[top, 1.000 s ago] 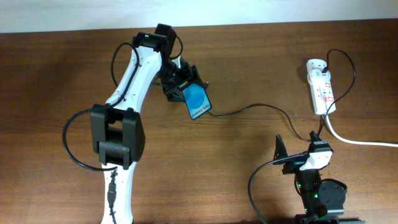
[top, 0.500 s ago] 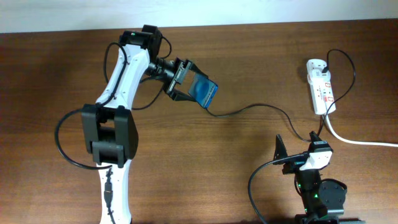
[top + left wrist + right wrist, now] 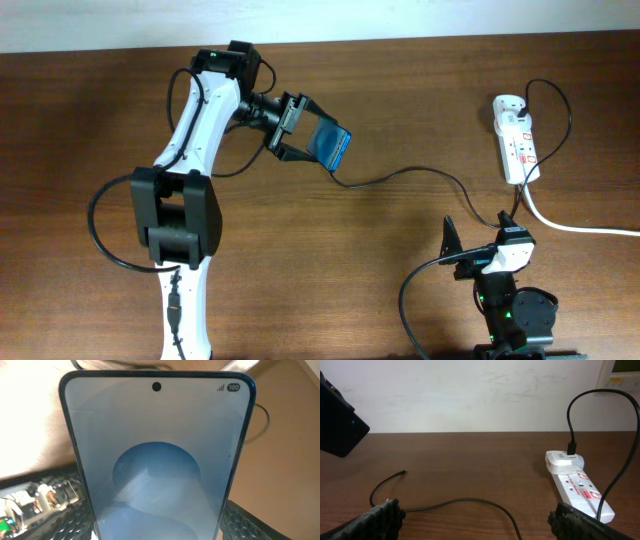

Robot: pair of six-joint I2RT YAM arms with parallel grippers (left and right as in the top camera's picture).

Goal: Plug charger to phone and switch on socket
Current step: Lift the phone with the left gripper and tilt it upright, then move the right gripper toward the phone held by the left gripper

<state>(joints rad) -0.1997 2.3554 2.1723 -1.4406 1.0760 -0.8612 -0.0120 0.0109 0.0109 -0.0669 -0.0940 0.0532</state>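
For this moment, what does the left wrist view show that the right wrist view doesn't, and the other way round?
Left wrist only: the phone's lit blue screen up close, with its camera hole and a "100" badge, clamped in the left gripper.
Right wrist only: the white power strip, the black cable lying on the table with its free tip unplugged, and the right gripper, open.
Both: the phone, though the right wrist sees it only as a dark shape at far left, and the brown table.
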